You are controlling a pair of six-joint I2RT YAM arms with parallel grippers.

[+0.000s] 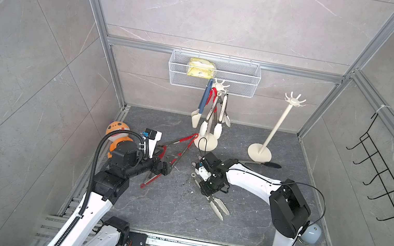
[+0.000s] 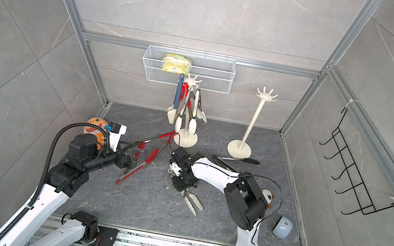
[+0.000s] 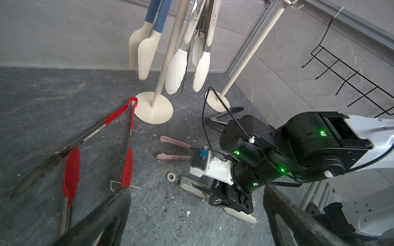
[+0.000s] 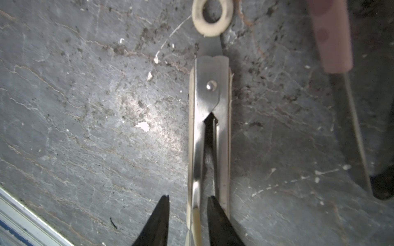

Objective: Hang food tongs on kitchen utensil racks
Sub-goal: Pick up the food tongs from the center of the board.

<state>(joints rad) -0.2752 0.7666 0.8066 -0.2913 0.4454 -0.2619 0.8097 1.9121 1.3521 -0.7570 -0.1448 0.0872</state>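
So the right wrist cam is the only view that gets the grip up close. The right gripper (image 4: 188,197) has its jaws parted just a little around the steel handle of the cream-tipped tongs (image 4: 211,89), which lie flat on the floor (image 1: 160,213). Can't tell if it's actually squeezing them. The left wrist cam catches the pink-tipped tongs (image 3: 174,146) lying next to the right wrist, mostly hidden by that arm in both top views. It also shows the left gripper (image 3: 196,189), jaws spread wide, over the shut red tongs (image 3: 71,170). Counting: there are two racks. The loaded rack (image 1: 211,144) has what looks like four tongs hanging, but they overlap so I'm not sure. The empty rack (image 1: 276,126) stands near it. Five tongs are on the floor. The open red tongs (image 3: 119,111) have their loop right up against the loaded rack's base, and the black tongs (image 1: 262,164) lie by the empty rack's base.
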